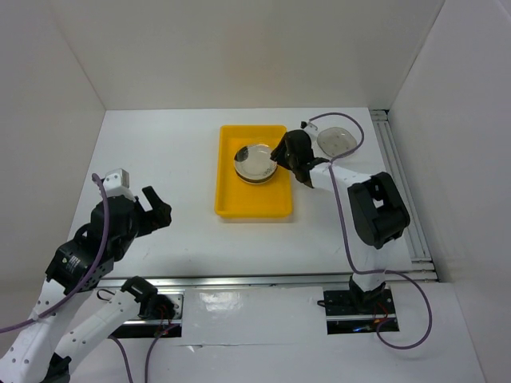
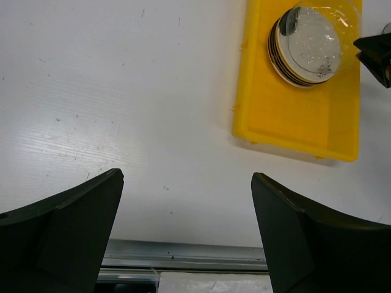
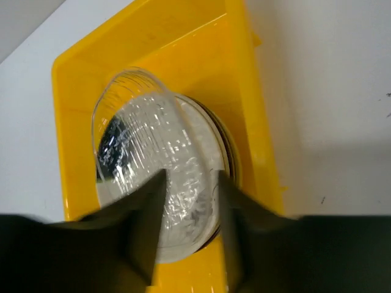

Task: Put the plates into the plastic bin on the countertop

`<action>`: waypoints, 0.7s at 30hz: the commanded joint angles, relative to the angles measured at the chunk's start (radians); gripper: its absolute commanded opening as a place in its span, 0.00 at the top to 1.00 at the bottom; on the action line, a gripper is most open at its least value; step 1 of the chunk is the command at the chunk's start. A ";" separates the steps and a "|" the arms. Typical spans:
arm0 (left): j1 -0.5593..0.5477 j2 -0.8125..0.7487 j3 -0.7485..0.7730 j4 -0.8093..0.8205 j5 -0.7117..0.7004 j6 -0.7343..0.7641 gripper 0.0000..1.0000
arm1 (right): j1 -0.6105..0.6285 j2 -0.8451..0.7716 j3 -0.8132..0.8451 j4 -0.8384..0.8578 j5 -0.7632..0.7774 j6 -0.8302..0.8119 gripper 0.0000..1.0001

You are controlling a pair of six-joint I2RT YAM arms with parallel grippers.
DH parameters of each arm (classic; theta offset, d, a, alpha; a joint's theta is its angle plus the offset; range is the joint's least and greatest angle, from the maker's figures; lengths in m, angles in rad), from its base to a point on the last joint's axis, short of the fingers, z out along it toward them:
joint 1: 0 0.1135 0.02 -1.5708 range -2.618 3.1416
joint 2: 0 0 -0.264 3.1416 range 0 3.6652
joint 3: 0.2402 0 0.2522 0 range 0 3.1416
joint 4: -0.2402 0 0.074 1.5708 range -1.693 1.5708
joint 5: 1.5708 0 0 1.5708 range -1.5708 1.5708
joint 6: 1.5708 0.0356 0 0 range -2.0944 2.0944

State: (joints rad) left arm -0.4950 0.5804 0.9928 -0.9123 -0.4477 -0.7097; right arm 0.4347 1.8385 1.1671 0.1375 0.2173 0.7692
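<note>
Clear glass plate is being released at rim, tilted, by R gripper over plate stack in yellow bin. L gripper fingers held wide apart above countertop; smoky grey plate seen beside bin

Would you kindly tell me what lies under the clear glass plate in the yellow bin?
A stack of plates lies beneath the clear glass plate; dark and cream rims and the top plate's pale, dark-patched face show. Other faces and count are hidden.
</note>
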 commanded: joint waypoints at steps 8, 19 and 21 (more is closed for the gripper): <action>0.004 -0.030 -0.003 0.035 0.001 0.015 0.01 | 0.090 -0.168 0.019 0.059 0.054 -0.059 0.00; 0.004 -0.057 -0.013 0.044 0.010 0.015 0.01 | -0.243 -0.223 -0.114 -0.067 0.132 -0.056 0.00; 0.004 -0.057 -0.013 0.055 0.010 0.024 0.01 | -0.318 -0.214 -0.156 -0.038 0.110 -0.024 0.00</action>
State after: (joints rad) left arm -0.4946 0.5411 0.9855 -0.9058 -0.4458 -0.7090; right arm 0.1921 1.5818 1.0840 0.1326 0.3222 0.7059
